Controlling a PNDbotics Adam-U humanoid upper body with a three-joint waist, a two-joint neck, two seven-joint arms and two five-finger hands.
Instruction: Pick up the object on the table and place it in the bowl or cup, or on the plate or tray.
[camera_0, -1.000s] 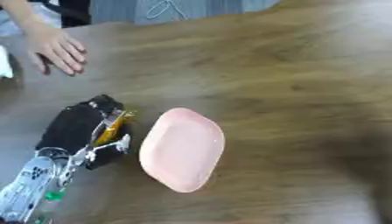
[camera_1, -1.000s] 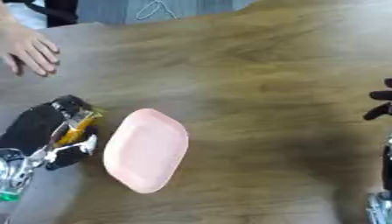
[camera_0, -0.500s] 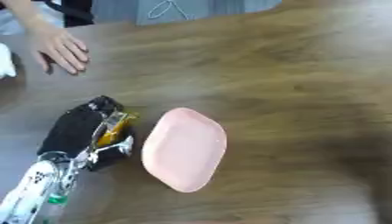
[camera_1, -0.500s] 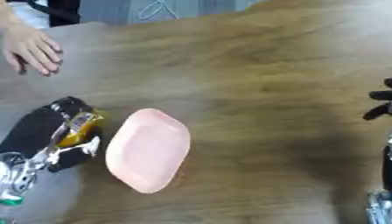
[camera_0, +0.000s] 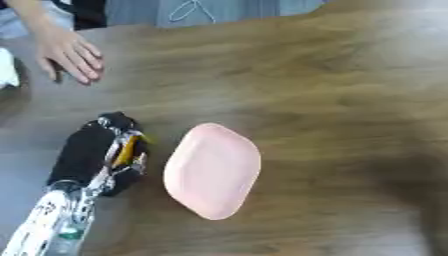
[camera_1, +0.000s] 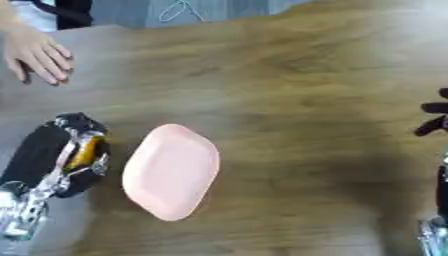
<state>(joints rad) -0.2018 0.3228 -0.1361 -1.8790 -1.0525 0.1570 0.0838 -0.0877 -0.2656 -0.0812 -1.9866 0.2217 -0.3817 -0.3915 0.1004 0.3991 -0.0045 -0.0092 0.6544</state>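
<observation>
Our left hand (camera_0: 94, 156) curls around a small orange thing (camera_0: 128, 149), probably light (hard to make out), just beside the pink plate (camera_0: 213, 170); our right hand (camera_1: 435, 120) idles, fingers relaxed.

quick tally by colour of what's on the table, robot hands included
pink: 1, the plate
orange-yellow: 1, a small object held in the left hand
black: 2, the left hand and the right hand
bare: 1, a person's hand resting at the far left
total: 5
</observation>
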